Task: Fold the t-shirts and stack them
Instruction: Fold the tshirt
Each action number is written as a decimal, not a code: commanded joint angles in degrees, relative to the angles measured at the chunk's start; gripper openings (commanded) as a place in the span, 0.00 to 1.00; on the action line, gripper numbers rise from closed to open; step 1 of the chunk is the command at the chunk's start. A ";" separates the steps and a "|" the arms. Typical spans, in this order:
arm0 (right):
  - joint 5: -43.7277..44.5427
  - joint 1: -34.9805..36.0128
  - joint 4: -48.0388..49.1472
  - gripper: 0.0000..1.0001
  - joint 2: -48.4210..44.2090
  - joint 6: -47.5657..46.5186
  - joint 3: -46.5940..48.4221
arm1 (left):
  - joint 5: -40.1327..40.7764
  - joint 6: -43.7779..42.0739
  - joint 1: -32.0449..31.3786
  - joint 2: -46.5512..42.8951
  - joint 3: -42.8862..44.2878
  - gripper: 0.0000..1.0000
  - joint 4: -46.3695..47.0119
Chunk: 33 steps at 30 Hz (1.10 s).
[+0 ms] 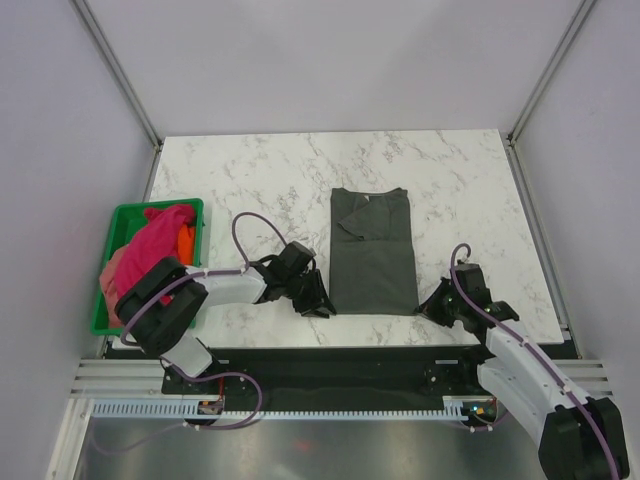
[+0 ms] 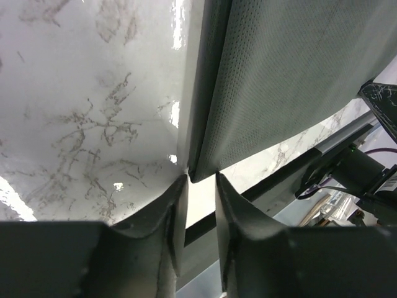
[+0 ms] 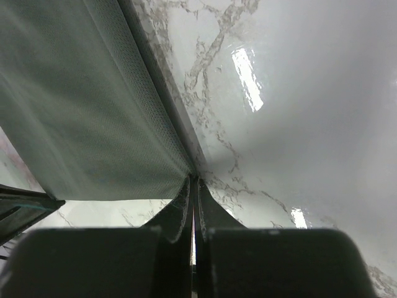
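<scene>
- The grey t-shirt (image 1: 372,255) lies flat in the middle of the table (image 1: 250,170). It is folded into a long narrow strip that runs away from the arms.
- Its collar is at the far end, and a sleeve is folded in over the top on the left side. Its near hem lies close to the table's near edge.
- The left end effector (image 1: 318,300) sits low at the near left corner of the grey t-shirt.
- In the left wrist view its two fingers (image 2: 167,211) stand partly apart with bare table showing in the gap. The corner of the cloth lies between the fingertips, but they are not closed on it, so this end effector has hold of nothing.
- The right end effector (image 1: 435,303) sits low at the near right corner of the same shirt.
- In the right wrist view its fingers are pressed together with only a thin slit between them. Their tips meet the very corner of the cloth, and I cannot tell whether any fabric is pinched there.
- A green bin (image 1: 125,212) stands at the left edge of the table, well apart from the grey t-shirt.
- The magenta t-shirt (image 1: 155,245) is bunched up in the bin, and the salmon-pink t-shirt (image 1: 112,270) is crumpled against it on the near left side. The left arm crosses over the bin's near right corner.
</scene>
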State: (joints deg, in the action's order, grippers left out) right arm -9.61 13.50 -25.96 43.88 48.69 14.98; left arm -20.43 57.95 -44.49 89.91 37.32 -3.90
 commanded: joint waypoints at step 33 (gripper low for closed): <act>3.18 1.01 -22.91 0.00 -17.86 -2.81 12.44 | 10.93 8.23 -11.58 -15.11 3.20 0.02 -11.65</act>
State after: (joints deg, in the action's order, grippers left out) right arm -8.38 14.15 -44.95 27.42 46.59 23.86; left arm -13.02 63.26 -55.09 77.28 37.65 -12.67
